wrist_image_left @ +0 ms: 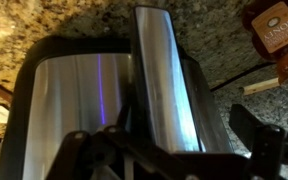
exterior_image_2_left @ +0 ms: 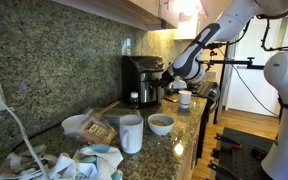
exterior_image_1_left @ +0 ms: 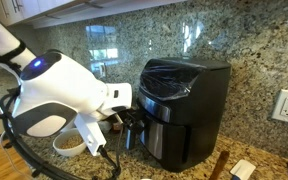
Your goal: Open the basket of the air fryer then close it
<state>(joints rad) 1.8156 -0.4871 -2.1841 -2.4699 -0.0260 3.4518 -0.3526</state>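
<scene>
While the gripper (exterior_image_1_left: 122, 122) sits at the basket (exterior_image_1_left: 169, 128) handle of the air fryer (exterior_image_1_left: 184, 110) — jaws open — gripping is still to come; after that, pull straight outward.

Air fryer (exterior_image_1_left: 184, 110): black plastic body, glossy rounded top catching reflections. Basket (wrist_image_left: 104, 95) front, just ahead of jaws in wrist view: brushed silver metal, smooth, streaked with highlights; protruding handle (wrist_image_left: 166, 75) same satin sheen. Countertop (wrist_image_left: 44, 22) beyond jaws: speckled granite, polished. Backsplash (exterior_image_1_left: 104, 30): same mottled stone, glossy. Robot arm (exterior_image_1_left: 59, 90) shell: smooth white plastic, slight gloss. White cup (exterior_image_2_left: 131, 133): smooth glazed ceramic look.
</scene>
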